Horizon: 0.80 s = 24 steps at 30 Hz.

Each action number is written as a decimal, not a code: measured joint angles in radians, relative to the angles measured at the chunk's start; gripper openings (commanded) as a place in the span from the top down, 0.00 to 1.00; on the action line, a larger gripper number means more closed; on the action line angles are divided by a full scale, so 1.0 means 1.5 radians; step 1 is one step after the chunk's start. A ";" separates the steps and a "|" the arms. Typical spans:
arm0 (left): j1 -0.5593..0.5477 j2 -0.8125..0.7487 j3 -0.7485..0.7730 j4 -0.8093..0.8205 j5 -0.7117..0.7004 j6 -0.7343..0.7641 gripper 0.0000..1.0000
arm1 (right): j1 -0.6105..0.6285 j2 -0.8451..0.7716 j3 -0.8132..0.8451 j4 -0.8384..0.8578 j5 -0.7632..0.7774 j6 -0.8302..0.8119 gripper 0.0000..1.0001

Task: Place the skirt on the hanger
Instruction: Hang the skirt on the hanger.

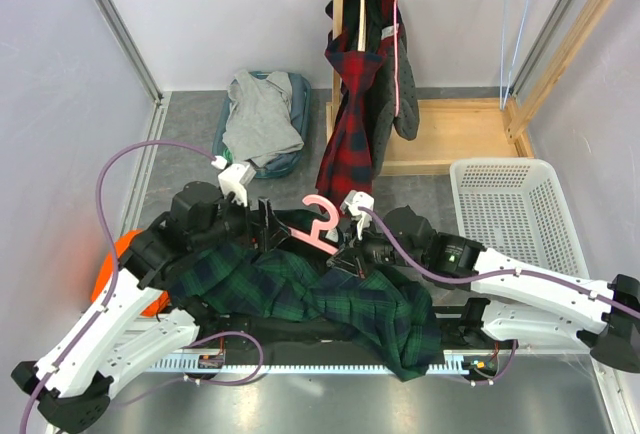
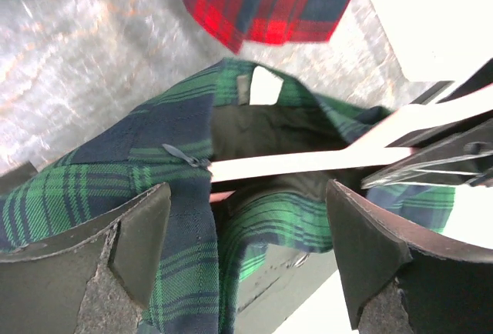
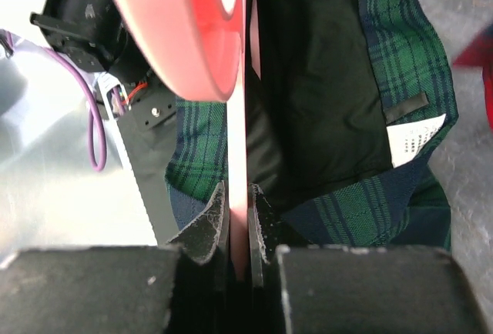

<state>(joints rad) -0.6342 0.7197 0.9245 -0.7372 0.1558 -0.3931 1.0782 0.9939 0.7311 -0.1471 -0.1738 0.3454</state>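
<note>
The skirt (image 1: pixel 330 299) – dark green tartan with a black lining – lies draped beneath the two arms at the near edge of the table, its hem trailing toward the right arm's base and its waist bunched up between the two wrists. The right gripper (image 3: pixel 239 205) is pinched tight on the thin edge of the pink hanger (image 1: pixel 320 222), whose hook stands up just above the cloth. In the left wrist view the hanger's pale bar crosses the open waistband beside a zip pull and a white label. The left gripper (image 2: pixel 246 230) hangs over that spot with its fingers spread wide, the tartan lying loose between them – nothing clamped. Behind, a red plaid garment (image 1: pixel 352 124) hangs from a wooden rack (image 1: pixel 455 129), with a white basket (image 1: pixel 510 209) to its right.
</note>
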 measured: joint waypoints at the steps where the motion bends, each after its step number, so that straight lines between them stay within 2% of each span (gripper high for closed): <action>1: 0.000 -0.001 0.003 0.000 -0.001 0.001 0.12 | 0.000 0.000 -0.003 0.009 0.002 -0.001 1.00; 7: 0.000 -0.011 0.076 -0.012 -0.019 0.024 0.12 | 0.002 -0.009 -0.013 0.061 0.015 -0.004 1.00; 16: 0.000 -0.010 0.228 0.005 -0.059 0.102 0.05 | 0.003 -0.054 -0.014 0.078 0.030 -0.045 1.00; 20: 0.000 -0.007 0.259 0.007 -0.135 0.105 0.05 | 0.003 -0.070 -0.009 0.074 0.035 -0.058 1.00; 24: 0.000 0.012 0.243 -0.034 -0.216 0.064 0.07 | 0.003 -0.065 -0.004 0.071 0.038 -0.059 1.00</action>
<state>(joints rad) -0.6342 0.7372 1.2884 -0.7879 -0.1677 -0.2977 1.0824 0.8970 0.7246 -0.0410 -0.1162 0.2573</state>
